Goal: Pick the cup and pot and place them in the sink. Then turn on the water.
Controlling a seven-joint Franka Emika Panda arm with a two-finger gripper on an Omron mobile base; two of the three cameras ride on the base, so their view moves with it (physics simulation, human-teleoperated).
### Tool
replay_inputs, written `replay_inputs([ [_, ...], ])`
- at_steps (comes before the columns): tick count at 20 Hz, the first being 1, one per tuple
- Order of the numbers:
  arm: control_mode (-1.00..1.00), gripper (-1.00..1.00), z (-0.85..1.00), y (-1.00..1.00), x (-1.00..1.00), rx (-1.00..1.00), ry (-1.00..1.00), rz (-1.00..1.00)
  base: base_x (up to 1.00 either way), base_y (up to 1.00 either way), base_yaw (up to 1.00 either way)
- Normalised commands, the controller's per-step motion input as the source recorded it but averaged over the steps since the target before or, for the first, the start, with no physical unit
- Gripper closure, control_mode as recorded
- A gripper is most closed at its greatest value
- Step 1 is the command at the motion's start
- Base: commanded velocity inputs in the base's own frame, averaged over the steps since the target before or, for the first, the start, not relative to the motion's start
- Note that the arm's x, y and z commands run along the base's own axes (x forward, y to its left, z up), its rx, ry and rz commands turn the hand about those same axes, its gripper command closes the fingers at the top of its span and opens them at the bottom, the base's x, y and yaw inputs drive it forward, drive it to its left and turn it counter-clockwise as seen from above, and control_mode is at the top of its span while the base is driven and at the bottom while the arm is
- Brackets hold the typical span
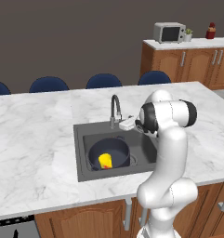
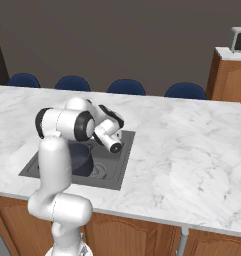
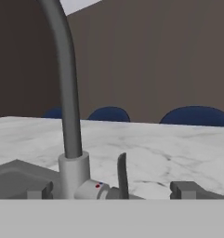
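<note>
Nearing faucet lever w/ end effector wide open, empty; cup in pot, sink loaded.

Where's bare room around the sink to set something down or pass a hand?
Free: the marble counter left of the sink, and the wide stretch to its right toward the counter end. Crowded: the basin, where the pot holds the cup, and the back rim, where the open hand sits at the faucet and its lever.

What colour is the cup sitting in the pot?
Yellow with a red-orange mark; the cup shows best in the left base view.
</note>
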Motion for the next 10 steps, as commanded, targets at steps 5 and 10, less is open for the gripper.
replay_inputs([
  [5, -1.0, -1.0, -0.02, 0.0, 0.1, 0.0, 0.0, 0.0, 0.0, 0.0, 0.0],
  [10, -1.0, -1.0, -0.01, 0.0, 0.05, 0.0, 0.0, 0.0, 0.0, 0.0, 0.0],
])
